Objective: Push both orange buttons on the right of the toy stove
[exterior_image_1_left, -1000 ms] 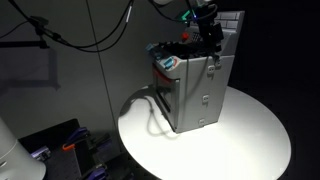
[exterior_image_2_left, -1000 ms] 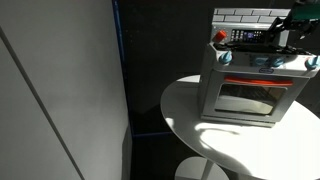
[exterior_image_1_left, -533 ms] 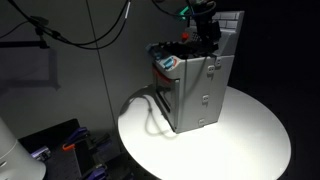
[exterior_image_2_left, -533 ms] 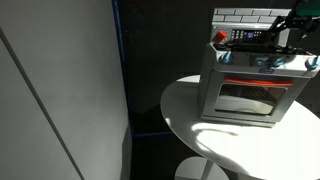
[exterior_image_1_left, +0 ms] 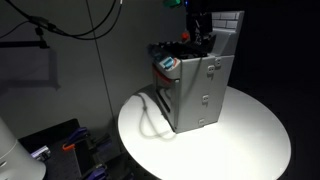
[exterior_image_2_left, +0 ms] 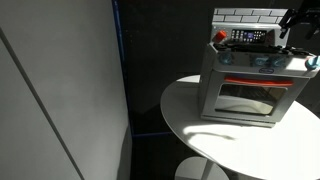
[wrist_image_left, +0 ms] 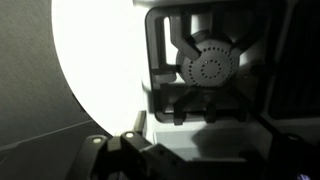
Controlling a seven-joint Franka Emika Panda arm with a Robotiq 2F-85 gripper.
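In an exterior view, the toy stove (exterior_image_1_left: 197,88) stands upright on a round white table (exterior_image_1_left: 250,140), towards its rear. The grey side with its latches faces the camera and the oven front is turned to the left. A blue-and-white item (exterior_image_1_left: 168,65) sits at the stove's upper front corner, and the white tile-patterned back panel (exterior_image_1_left: 231,24) rises behind the dark top. The gripper (exterior_image_1_left: 203,30) hangs over that top, just in front of the back panel. It is too dark and small here to tell how its jaws stand or whether it touches the stove. A cable's shadow lies on the table beside the oven front. In the exterior view that faces the oven door, the stove stands at the right of the picture on the table, with a tall grey panel (exterior_image_2_left: 60,90) filling the left. A small red spot (exterior_image_2_left: 221,37) shows at the stove's top left corner, and the gripper reaches in at the top right edge, above the burner top. In the wrist view, a round grey burner (wrist_image_left: 210,68) lies below the camera with the bright table to its left. Two dark fingers (wrist_image_left: 128,148) show at the bottom edge, well apart, with lit stove surface between them, so the jaws look spread and grip nothing. The orange buttons are too small to make out in any view.
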